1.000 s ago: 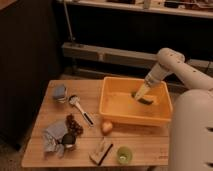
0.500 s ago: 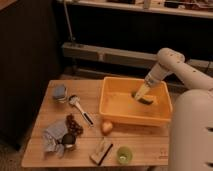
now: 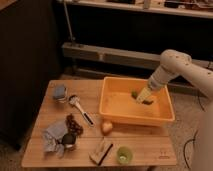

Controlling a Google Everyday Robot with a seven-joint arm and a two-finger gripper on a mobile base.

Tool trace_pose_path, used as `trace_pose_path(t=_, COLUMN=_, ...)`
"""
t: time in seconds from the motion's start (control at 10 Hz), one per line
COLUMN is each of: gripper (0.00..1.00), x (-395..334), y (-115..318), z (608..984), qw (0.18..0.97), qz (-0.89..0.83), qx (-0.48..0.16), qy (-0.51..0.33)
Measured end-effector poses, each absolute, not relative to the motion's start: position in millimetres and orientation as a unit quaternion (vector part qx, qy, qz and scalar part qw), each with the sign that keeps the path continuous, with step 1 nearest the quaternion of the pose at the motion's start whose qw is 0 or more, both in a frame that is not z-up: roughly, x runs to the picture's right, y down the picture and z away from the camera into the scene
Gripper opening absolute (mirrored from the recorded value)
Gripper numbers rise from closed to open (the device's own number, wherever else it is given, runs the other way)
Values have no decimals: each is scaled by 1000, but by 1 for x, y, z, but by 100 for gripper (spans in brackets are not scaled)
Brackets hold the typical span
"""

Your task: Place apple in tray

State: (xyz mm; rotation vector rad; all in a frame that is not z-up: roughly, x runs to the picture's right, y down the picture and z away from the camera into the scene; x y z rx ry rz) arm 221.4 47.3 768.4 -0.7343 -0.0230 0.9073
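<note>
1. The gripper (image 3: 144,98) is raised over the tray (image 3: 131,120), towards its far right wall; whether it is spread or clamped on anything cannot be told.
2. The apple (image 3: 106,126) is seen on the wooden table (image 3: 45,155), outside the tray (just beside its near wall, by the left corner).
3. A green cup (image 3: 123,155) is set near the table's front edge, and dark grapes (image 3: 74,124) are laid left of the apple.

Lab-like robot test space, not home. White robot arm (image 3: 172,65) reaches down, tool (image 3: 144,98) raised over orange tray (image 3: 135,119) on small wooden worktop (image 3: 150,147). Behind tool: grey metal rail (image 3: 110,55) along dark wall, pale shelf edge (image 3: 150,9) higher up. Far left of tool: tall dark panel (image 3: 25,65). Right of tool: speckled hard floor (image 3: 189,112).
</note>
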Motion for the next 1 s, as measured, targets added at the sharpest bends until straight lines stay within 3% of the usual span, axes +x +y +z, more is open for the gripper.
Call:
trace_pose_path(t=0.2, gripper=80, x=230, y=88, z=723, qw=822, qz=461, qx=-334, qy=-14)
trace_pose_path(t=0.4, gripper=80, x=220, y=126, z=695, qw=818, qz=444, qx=-365, qy=-24)
trace_pose_path(t=1.0, gripper=80, x=214, y=132, z=691, qw=821, qz=434, qx=-370, qy=-23)
